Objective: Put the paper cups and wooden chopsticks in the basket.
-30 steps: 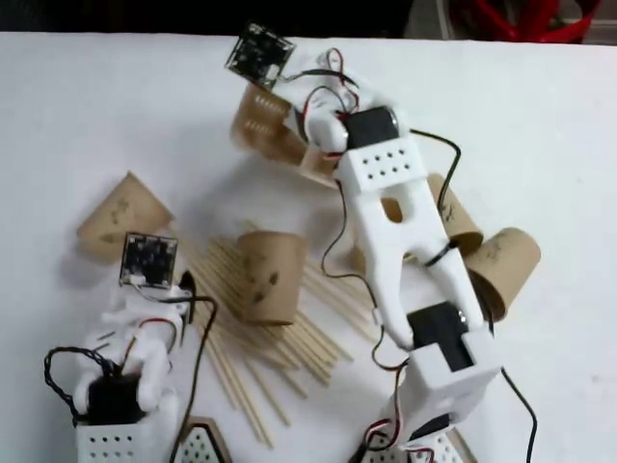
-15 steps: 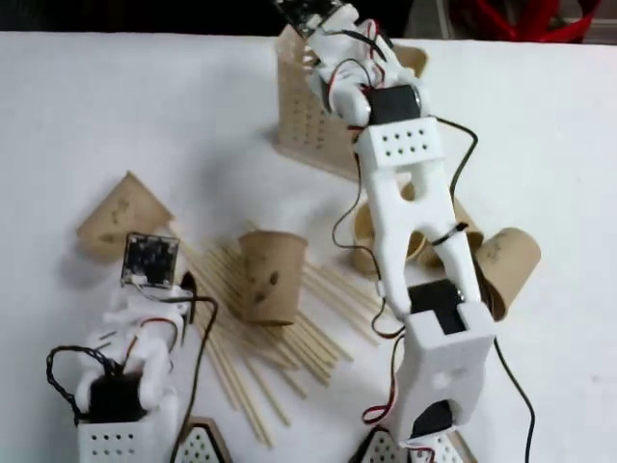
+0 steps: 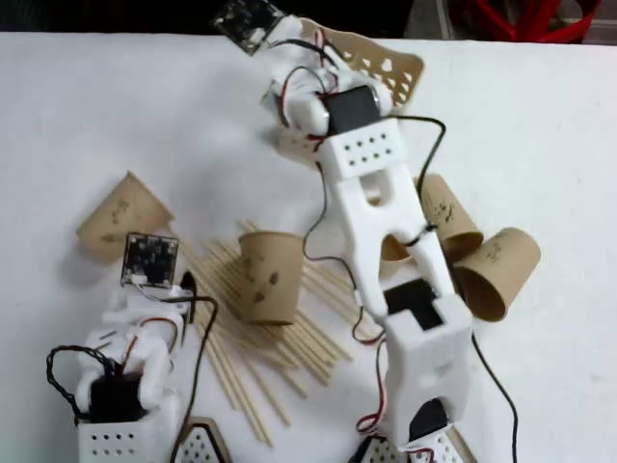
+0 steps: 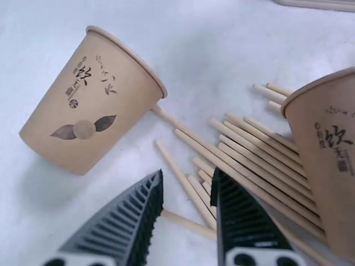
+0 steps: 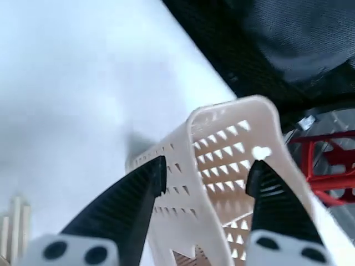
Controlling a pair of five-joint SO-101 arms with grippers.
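Item: basket, pale perforated, at the far edge of the tabletop, about upright, its open top facing up. Change noted: a second ago it lay tilted nearer the middle of the tabletop; half a second ago it stood more upright and farther back; now it has been carried to the far edge and is about upright. Holder: right hand, fingers set either side of the basket's end wall. Since the basket travelled with it, it appears to be clamped on that wall, though the contact itself is not plainly seen. Item: left hand, fingers parted and holding nothing, poised low over the wooden chopsticks; position unchanged across the second. Item: paper cups, none in the basket. One lies on its side to the left, one sits on the chopstick pile, two lie on their sides to the right of the right arm, and a further one seems partly hidden beneath that arm. None has shifted. Item: chopsticks, fanned loose on the tabletop around the middle cup, undisturbed. Assessment: the only recent work has been handling the container. No loading has started, and the basket now sits well apart from the cups and sticks, so it likely needs setting down upright and within reach before anything goes in.
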